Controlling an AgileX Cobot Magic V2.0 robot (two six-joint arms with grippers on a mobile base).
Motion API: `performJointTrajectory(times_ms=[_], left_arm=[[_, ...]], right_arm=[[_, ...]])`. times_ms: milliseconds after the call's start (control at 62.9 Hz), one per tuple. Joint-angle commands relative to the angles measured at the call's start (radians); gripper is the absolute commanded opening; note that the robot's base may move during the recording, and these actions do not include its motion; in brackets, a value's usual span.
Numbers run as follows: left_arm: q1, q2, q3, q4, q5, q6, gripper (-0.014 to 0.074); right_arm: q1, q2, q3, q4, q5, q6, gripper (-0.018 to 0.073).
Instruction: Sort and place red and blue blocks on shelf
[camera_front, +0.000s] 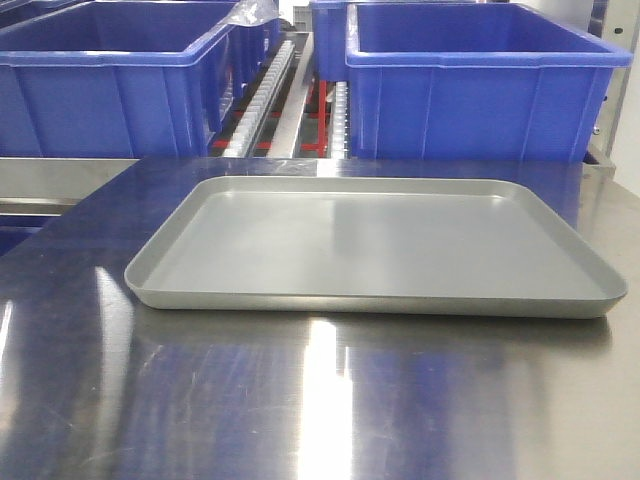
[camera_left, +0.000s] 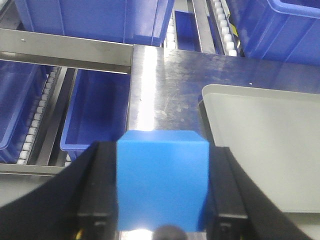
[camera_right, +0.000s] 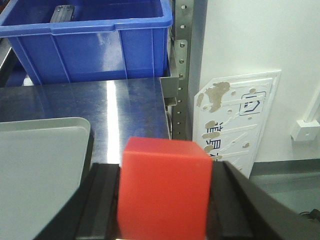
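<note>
The left gripper (camera_left: 162, 202) is closed on the blue block (camera_left: 162, 180), poised over the worktop (camera_left: 165, 85), with the grey tray (camera_left: 265, 150) at 2 o'clock and the shelf rail (camera_left: 65, 50) at 11. The right gripper (camera_right: 165, 210) clamps the red block (camera_right: 165, 185) (squarely between both fingers) near the worktop's right edge, with the tray at 9 o'clock and a blue tub (camera_right: 100, 50) at 11.

right pincer (camera_right: 165, 205) clamped on red block (camera_right: 164, 175), pads (camera_right: 102, 200) touching both sides; steel surface (camera_right: 132, 107) beyond, grey tray (camera_right: 40, 165) corner left, blue tub (camera_right: 100, 50) at back.
</note>
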Motion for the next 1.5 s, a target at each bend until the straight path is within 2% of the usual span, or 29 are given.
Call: performJointTrajectory(times_ms=[0,1479], left_arm=[[0.003,-0.001,-0.030,0.007,-0.084,-0.008,0.0134],[0.003,-0.001,-0.030,0.007,-0.084,-0.008,0.0134]], right_arm=[[-0.009,0.000,-0.028,-0.011,-0.091,-0.008,0.0055],[-0.009,0.000,-0.028,-0.011,-0.091,-0.008,0.0055]])
